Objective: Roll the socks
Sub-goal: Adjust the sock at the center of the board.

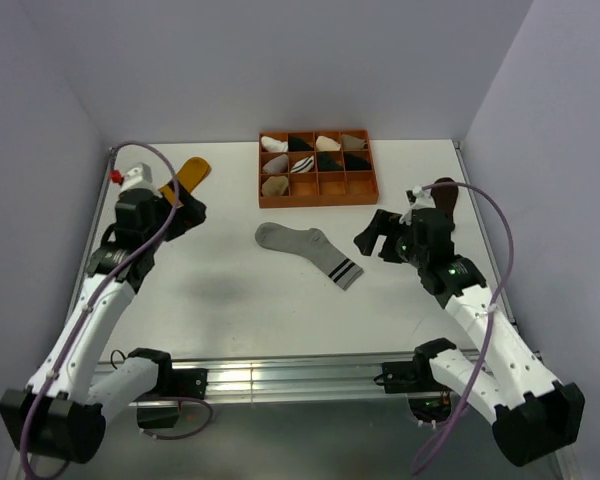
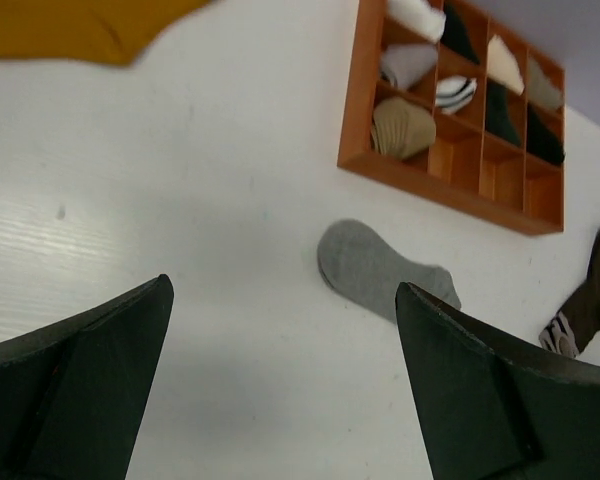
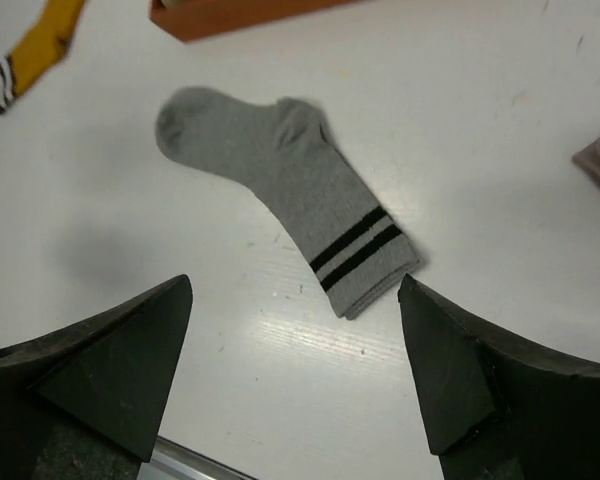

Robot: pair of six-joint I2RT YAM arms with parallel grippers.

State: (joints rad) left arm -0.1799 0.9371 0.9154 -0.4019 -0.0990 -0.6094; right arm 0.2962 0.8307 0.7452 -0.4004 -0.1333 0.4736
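Hovering over the left side of the surface, your left gripper had its jaws spread wide and held nothing. In its wrist view the two fingers framed bare surface. Your right gripper was the same on the right side: jaws fully apart, gripping nothing, pointed in toward the middle.

Socks as you had them:
- grey sock lay flat mid-surface, between the two grippers. Its toe pointed left and its cuff pointed near-right. The right wrist view showed it just beyond the fingertips, with two dark bands at the cuff
- mustard-yellow sock lay at far left, partly hidden behind the left arm in the top view. Its striped cuff showed in the top-left corner of the right wrist view
- dark brown sock lay at far right, mostly covered by the right arm from above. The left wrist view caught it at the right edge, striped cuff at its lower end

All three lay unrolled and well apart from each other.

The orange divided tray sat at the far middle, just beyond the grey sock and not touching it. Small white, black and beige bundles filled its two far rows, and one beige bundle sat in the near-left compartment
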